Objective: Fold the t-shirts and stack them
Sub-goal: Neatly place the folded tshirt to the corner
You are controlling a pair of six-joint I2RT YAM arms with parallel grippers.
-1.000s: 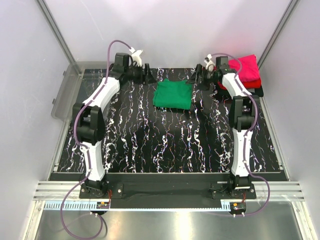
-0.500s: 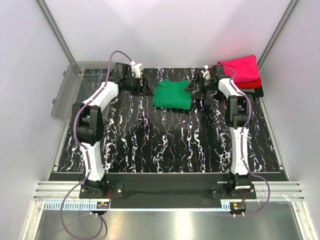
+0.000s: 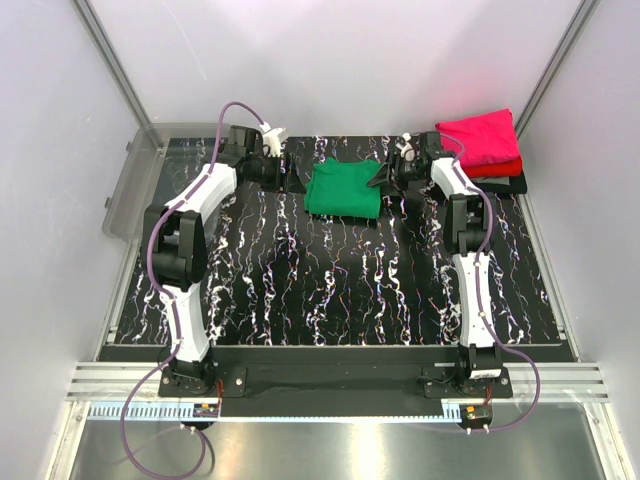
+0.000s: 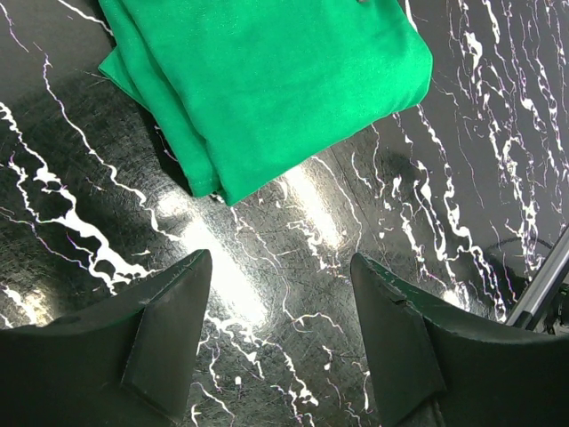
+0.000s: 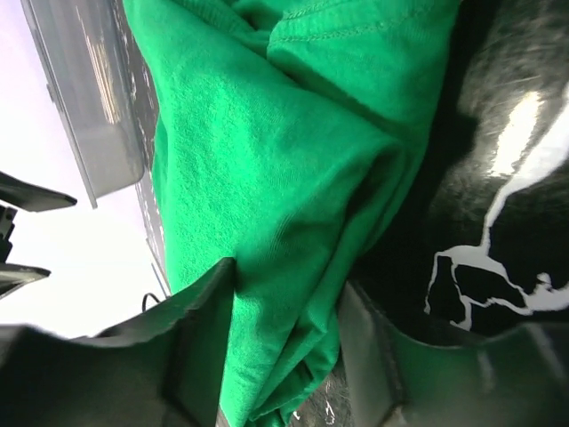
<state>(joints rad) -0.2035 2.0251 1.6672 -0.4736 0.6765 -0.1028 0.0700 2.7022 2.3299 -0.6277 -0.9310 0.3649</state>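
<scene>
A folded bright green t-shirt (image 3: 343, 190) lies at the back middle of the table. My right gripper (image 3: 385, 175) is at its right edge, and in the right wrist view the bunched green cloth (image 5: 267, 178) fills the gap between the fingers of the right gripper (image 5: 289, 276), which are closing on it from both sides. My left gripper (image 3: 297, 178) stands open just left of the shirt; in the left wrist view the left gripper (image 4: 280, 258) has only bare table between its fingers, with the green t-shirt (image 4: 267, 89) a little ahead. At the back right, a magenta-pink t-shirt (image 3: 480, 135) tops a red t-shirt (image 3: 503, 167) and a black t-shirt (image 3: 510, 185).
A clear grey plastic bin (image 3: 125, 190) hangs off the table's left edge and shows in the right wrist view as the bin (image 5: 89, 98) beyond the shirt. White walls close in the back and sides. The black marbled table (image 3: 340, 290) stretches toward the arm bases.
My right gripper has come down at the green t-shirt's right edge and is closing onto the cloth. The left gripper dipped slightly toward the shirt's left edge, still open.
</scene>
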